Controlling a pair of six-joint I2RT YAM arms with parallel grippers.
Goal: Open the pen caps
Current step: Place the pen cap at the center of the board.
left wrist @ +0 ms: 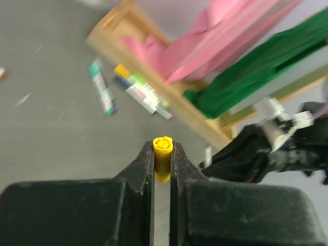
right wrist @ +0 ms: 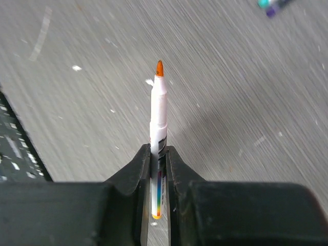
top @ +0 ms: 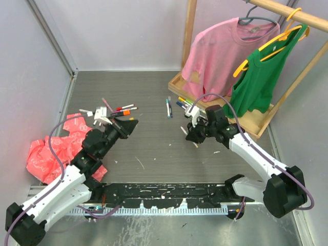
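Two pieces: the left gripper (left wrist: 162,166) pinches a yellow pen cap (left wrist: 163,146), hollow end poking out past the fingertips; the right gripper (right wrist: 158,159) clamps an uncapped pen (right wrist: 159,107) lengthwise between its fingers, orange tip pointing straight out beyond them.

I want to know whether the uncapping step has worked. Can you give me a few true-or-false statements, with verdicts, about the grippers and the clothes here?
1. The left gripper is shut on a yellow cap. True.
2. The pen in the right gripper is capped. False: its orange tip is bare.
3. The green top hangs from the wooden rail. True.
4. A gripper holds the pink shirt. False: the shirt hangs beside the green top, and neither gripper touches it.
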